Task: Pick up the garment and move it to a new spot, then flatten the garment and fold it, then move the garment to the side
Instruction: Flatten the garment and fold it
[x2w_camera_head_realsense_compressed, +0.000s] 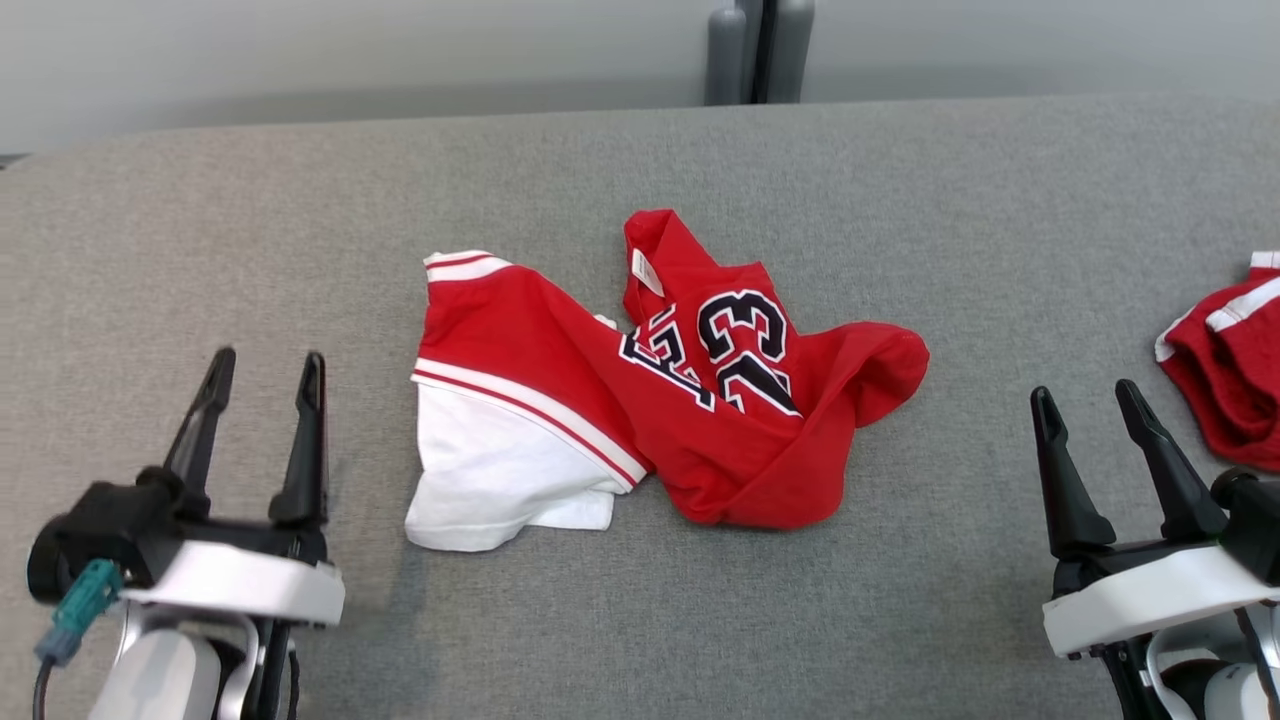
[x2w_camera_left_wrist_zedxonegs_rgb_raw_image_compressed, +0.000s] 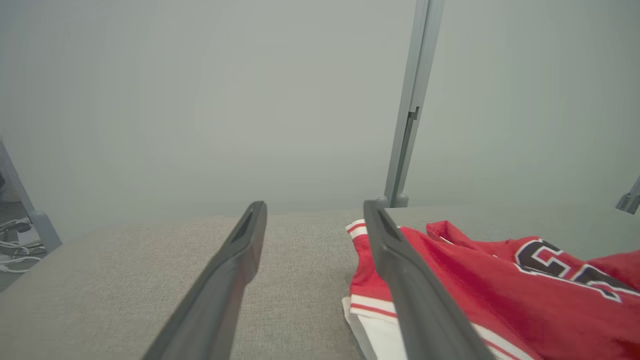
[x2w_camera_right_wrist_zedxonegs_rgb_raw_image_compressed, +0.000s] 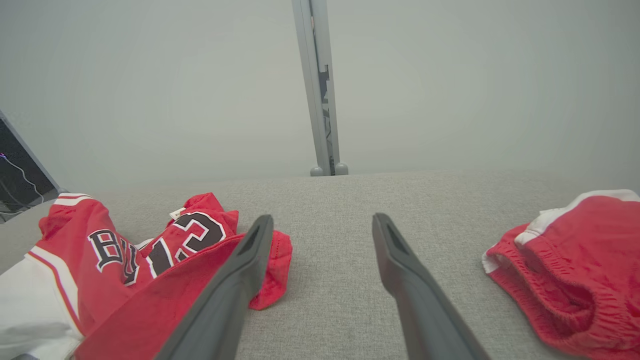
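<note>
My left gripper (x2w_camera_head_realsense_compressed: 270, 358) and right gripper (x2w_camera_head_realsense_compressed: 1083, 390) are gaping wide, gripping nothing. The jersey (x2w_camera_head_realsense_compressed: 660, 400) is lying crumpled at twelve o'clock between them. Shorts (x2w_camera_head_realsense_compressed: 1230, 370) at three o'clock are being cropped in the head view, showing fuller from my right wrist.

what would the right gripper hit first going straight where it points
Probably nothing: the right gripper points along bare grey tabletop between the jersey and the red shorts, and it is well above the table.

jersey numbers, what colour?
Black numbers, outlined white, on the red jersey; clearest in the head view.
</note>
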